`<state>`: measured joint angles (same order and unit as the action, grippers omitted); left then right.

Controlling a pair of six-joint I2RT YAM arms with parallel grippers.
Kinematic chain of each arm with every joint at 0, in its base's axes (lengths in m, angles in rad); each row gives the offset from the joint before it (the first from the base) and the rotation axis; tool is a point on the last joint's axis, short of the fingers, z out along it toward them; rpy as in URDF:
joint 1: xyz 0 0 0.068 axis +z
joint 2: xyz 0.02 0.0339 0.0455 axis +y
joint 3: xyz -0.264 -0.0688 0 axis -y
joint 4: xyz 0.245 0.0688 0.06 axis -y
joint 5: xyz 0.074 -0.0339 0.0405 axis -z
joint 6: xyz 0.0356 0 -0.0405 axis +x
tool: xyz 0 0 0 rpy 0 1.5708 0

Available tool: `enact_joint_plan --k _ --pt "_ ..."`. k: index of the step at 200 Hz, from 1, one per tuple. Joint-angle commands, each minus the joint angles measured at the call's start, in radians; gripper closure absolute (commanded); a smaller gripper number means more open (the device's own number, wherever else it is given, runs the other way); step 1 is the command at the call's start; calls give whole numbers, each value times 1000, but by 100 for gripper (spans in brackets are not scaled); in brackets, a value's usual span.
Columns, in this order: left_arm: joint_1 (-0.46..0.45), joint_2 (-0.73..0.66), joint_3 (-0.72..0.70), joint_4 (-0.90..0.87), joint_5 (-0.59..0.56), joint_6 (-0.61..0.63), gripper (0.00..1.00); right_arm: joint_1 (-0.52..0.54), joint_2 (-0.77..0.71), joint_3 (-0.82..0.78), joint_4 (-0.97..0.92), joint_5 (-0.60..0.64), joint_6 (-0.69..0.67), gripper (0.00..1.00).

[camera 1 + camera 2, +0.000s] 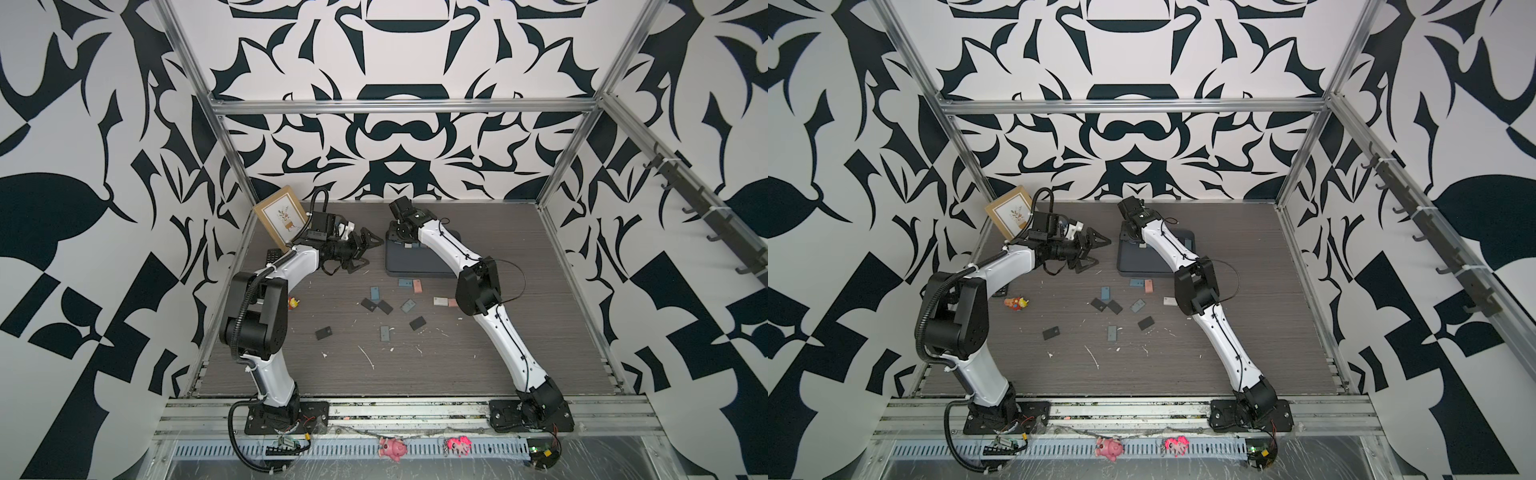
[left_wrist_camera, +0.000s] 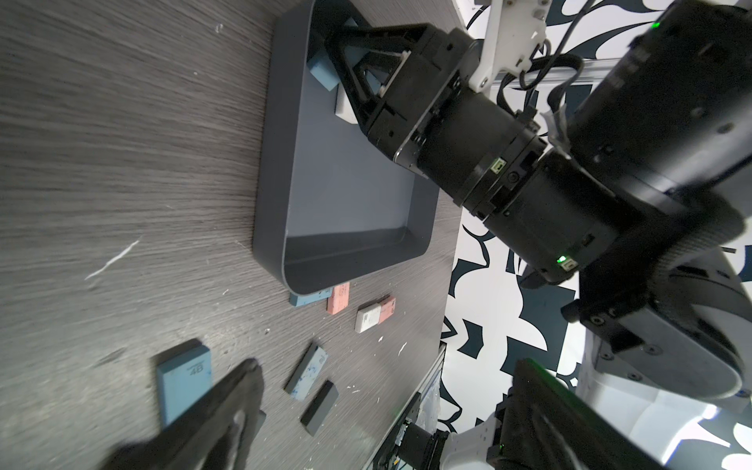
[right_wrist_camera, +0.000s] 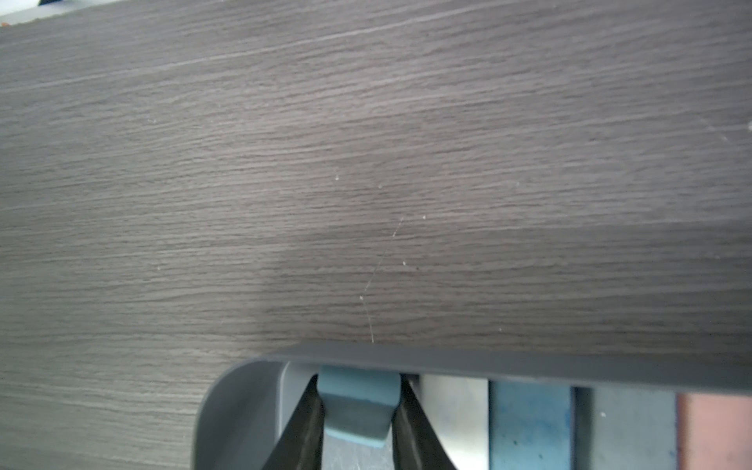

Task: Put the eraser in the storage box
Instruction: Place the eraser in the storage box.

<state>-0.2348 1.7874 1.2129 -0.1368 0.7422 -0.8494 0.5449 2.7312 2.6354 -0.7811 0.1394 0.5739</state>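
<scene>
Release step: the right hand [image 3: 358, 386], closed on a blue eraser [image 3: 356, 413], holds it low inside the storage box [image 3: 508, 360] beside a corner wall; the next move likely calls for parting the jaws and lifting clear, while the left hand [image 1: 372, 250] hangs wide open over the counter [image 1: 478, 353]

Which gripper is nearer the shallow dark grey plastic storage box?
Right. The right gripper is down inside the dark grey storage box, shut on a blue rectangular eraser; the left gripper hangs open just outside its edge.
</scene>
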Motion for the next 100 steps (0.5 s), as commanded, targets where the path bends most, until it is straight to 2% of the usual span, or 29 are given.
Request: enact_joint_plan --k 1,100 --pt "6 -5 8 16 14 -8 1 6 -47 -7 -68 30 -19 71" --pt "5 -10 8 16 14 -8 1 14 -95 -73 -91 28 -2 72"
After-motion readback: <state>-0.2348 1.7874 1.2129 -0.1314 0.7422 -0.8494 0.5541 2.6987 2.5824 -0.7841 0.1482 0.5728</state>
